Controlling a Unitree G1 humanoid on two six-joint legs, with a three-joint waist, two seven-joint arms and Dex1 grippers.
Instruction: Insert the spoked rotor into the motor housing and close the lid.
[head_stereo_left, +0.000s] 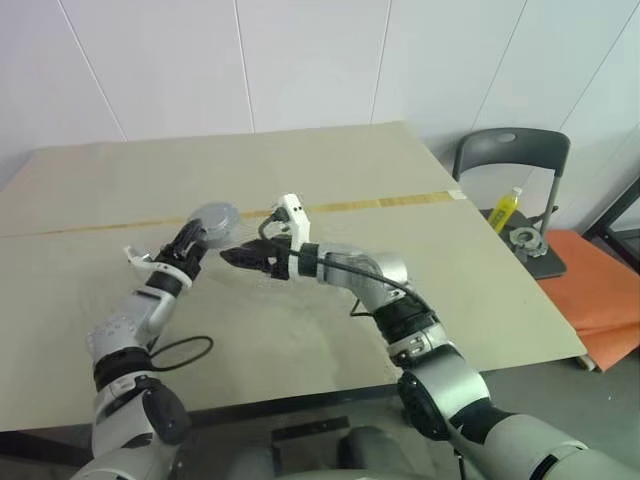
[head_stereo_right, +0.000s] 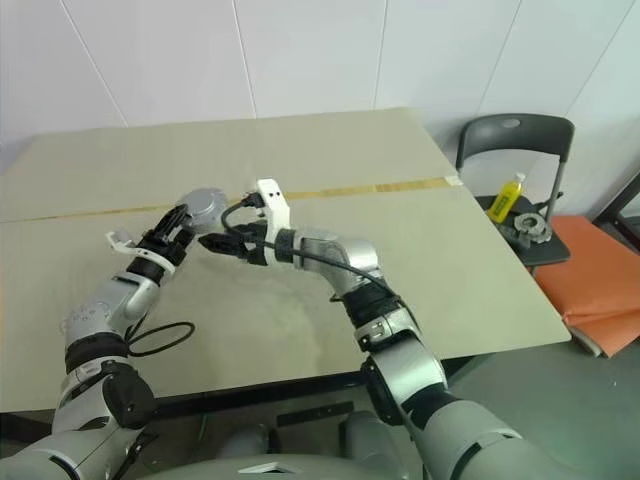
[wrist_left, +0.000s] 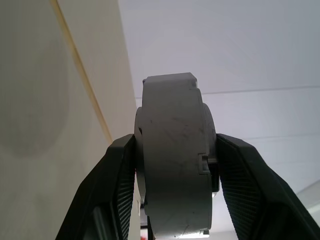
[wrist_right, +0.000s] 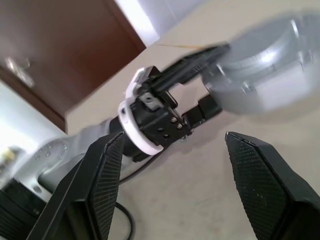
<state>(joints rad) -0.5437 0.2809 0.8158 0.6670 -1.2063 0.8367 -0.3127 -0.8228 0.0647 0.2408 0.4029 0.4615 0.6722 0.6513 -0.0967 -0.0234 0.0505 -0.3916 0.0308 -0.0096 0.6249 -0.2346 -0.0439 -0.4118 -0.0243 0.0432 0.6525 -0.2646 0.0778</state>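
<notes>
My left gripper (head_stereo_left: 200, 243) clamps a grey round assembly (head_stereo_left: 214, 217) above the table (head_stereo_left: 420, 210). My right gripper (head_stereo_left: 238, 257), fingers spread, crowds just right of it. Far and right tabletop lies open; a black cable (head_stereo_left: 185, 351) loops near left.

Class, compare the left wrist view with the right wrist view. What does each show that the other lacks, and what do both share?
Left wrist view: the round grey part seen edge-on, clamped between the left gripper's jaws; a yellow line on the table; a white wall.
Right wrist view: the right gripper, jaws open with nothing between; a brown panel; a black cable.
Both: that part, the left gripper, the table.
</notes>
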